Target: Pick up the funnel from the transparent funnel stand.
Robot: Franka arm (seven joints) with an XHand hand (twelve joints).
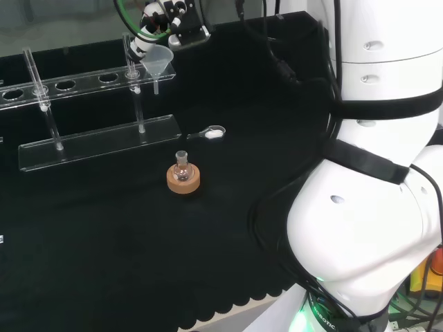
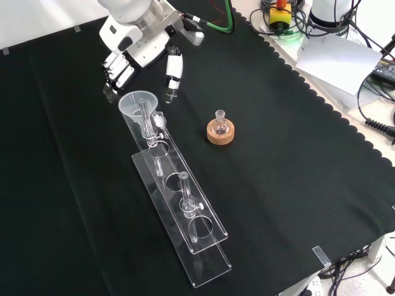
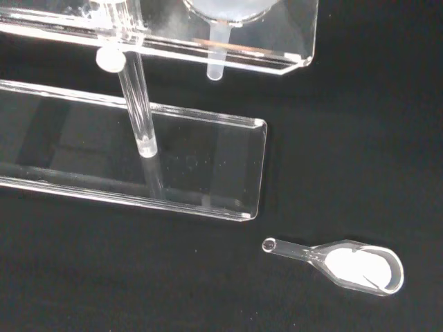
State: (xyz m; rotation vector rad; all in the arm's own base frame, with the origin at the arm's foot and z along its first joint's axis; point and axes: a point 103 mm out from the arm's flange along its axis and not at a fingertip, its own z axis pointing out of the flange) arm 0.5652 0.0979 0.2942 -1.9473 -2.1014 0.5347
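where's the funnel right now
The funnel sits in the end hole of the transparent funnel stand, at the stand's far end in the front view, just below the hand.

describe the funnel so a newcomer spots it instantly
Find the long clear acrylic funnel stand lying across the black cloth. In the front view, follow it to the end nearest the hand: the funnel sits in the last hole. It is the lone frosted white cone with a stem hanging below; the other holes are vacant or hold clear glass tubes.
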